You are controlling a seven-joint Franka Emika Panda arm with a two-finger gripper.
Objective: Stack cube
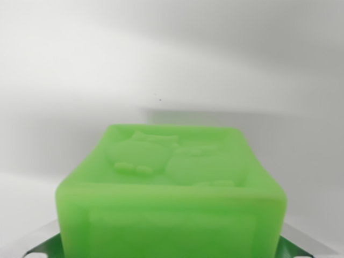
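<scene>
A translucent green cube point(171, 188) fills the lower middle of the wrist view, very close to the camera. Its top face carries a raised relief of two rounded figures. My gripper point(171, 246) shows only as grey slivers of its fingers point(33, 241) at the bottom corners, one against each lower side of the cube, with green reflected on them. The cube sits between them and the gripper looks shut on it. No second cube is in sight.
Behind the cube lies a plain white surface point(161, 64), blurred, with a faint grey shadow band point(242, 112) across the middle right and a tiny dark speck point(159, 98).
</scene>
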